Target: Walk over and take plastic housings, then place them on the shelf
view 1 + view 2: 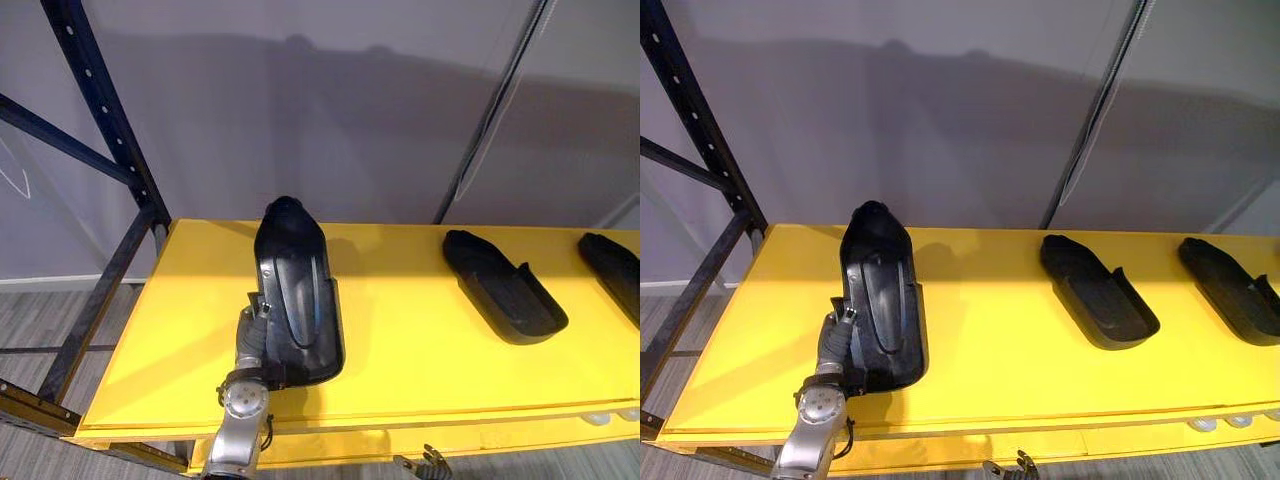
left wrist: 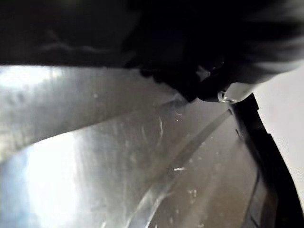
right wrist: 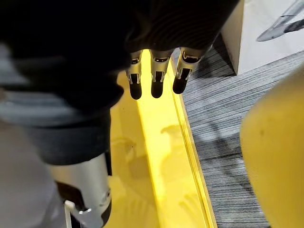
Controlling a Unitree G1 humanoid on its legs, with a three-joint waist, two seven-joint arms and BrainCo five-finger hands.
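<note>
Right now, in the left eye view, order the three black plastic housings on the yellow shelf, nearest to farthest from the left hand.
1. Long black plastic housing, against the left hand, on the left.
2. Middle black plastic housing, right of centre.
3. Cropped black plastic housing, far right edge.

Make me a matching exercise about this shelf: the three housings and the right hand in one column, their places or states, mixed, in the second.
1 left housing
2 middle housing
3 right housing
4 right hand

a lies alone, mid yellow shelf
b open, by the shelf's front edge
c cut by the view's right side
d left hand at its near edge

Pairs: 1-d, 2-a, 3-c, 4-b
</note>
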